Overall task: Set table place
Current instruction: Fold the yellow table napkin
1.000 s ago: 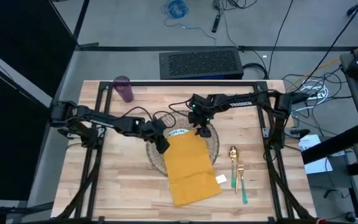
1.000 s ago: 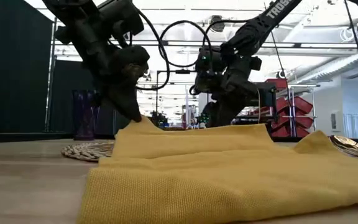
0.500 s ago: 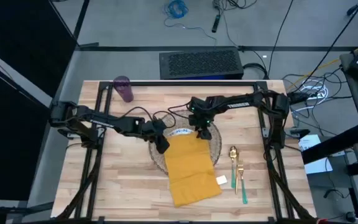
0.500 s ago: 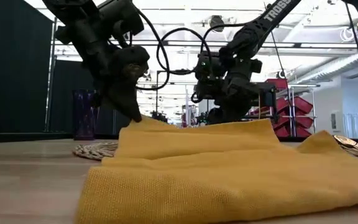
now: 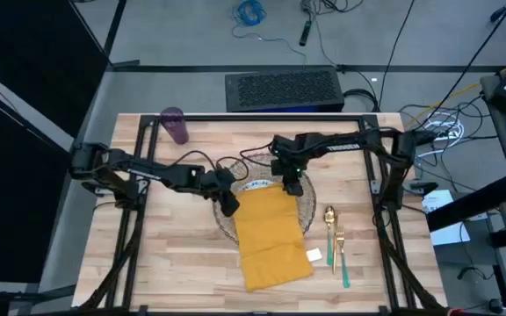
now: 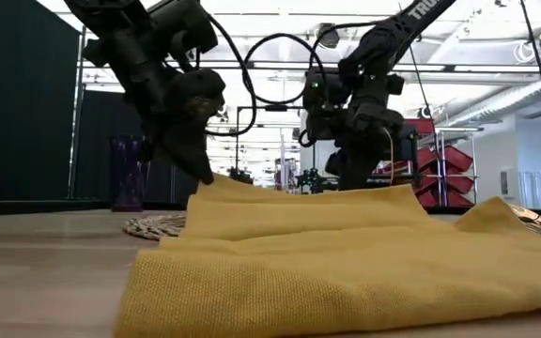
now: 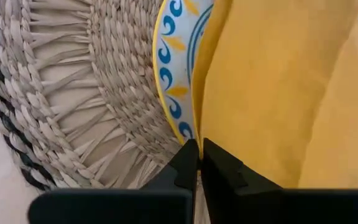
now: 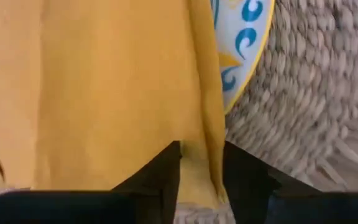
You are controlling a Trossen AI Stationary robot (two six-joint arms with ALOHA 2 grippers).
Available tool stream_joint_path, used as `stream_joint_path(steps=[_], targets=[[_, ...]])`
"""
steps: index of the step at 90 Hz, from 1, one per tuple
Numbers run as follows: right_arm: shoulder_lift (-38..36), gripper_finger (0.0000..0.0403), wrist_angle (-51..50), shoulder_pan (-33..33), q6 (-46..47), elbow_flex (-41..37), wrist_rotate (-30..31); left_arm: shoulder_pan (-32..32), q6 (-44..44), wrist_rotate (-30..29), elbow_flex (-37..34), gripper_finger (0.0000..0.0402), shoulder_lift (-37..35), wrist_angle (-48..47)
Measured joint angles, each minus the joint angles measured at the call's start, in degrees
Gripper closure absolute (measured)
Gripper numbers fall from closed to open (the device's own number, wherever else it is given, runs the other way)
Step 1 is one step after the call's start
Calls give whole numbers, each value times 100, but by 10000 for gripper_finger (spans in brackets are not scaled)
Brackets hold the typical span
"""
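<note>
The mustard-yellow napkin [image 5: 271, 237] lies lengthwise over the teal-patterned plate [image 5: 255, 185] and the round woven mat [image 5: 305, 207]. Its near end rests on the wooden table [image 5: 165, 254]. My left gripper [image 5: 228, 205] is shut at the napkin's far left corner. My right gripper [image 5: 290, 186] is partly open at its far right corner. In the low view the far edge is raised a little between the two grippers [image 6: 200, 174] [image 6: 364, 178]. A gold fork and spoon [image 5: 335, 241] lie right of the mat. The purple cup [image 5: 175, 125] stands at the far left. My left gripper pinches the napkin's far left corner [image 7: 197, 130] between its two fingers, slanting down from the table's left. That corner is lifted just above the plate's rim [image 7: 169, 74]. My right gripper has the napkin's far right edge [image 8: 204, 149] between its two parted fingers [image 8: 166, 171], coming from above and the far side. The cloth there sits just above the plate [image 8: 241, 37] and the mat [image 8: 303, 93], and the rest lies slack toward the near edge.
A small white tag [image 5: 313, 254] lies beside the napkin's near right side. A black metal frame [image 5: 262, 118] runs along the table's edges. Bare planks show at the near left and the far right of the table.
My right gripper has shifted a little toward the table's right edge. The raised far edge between the grippers is now drawn straighter. The near end of the napkin has stayed on the table.
</note>
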Motion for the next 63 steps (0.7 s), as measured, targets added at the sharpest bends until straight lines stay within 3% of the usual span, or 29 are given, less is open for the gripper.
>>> stream_joint_path(steps=[21,36,47,63], targets=[[-16,381,-44,7,35,-2,-58,0,2,2,0,402,0,4],[-16,399,-42,20,110,-2,-78,0,11,2,0,402,0,11],[-18,388,-35,37,113,-2,-96,0,103,4,0,402,0,20],[-20,337,-35,42,122,-2,-105,0,103,4,0,402,0,20]])
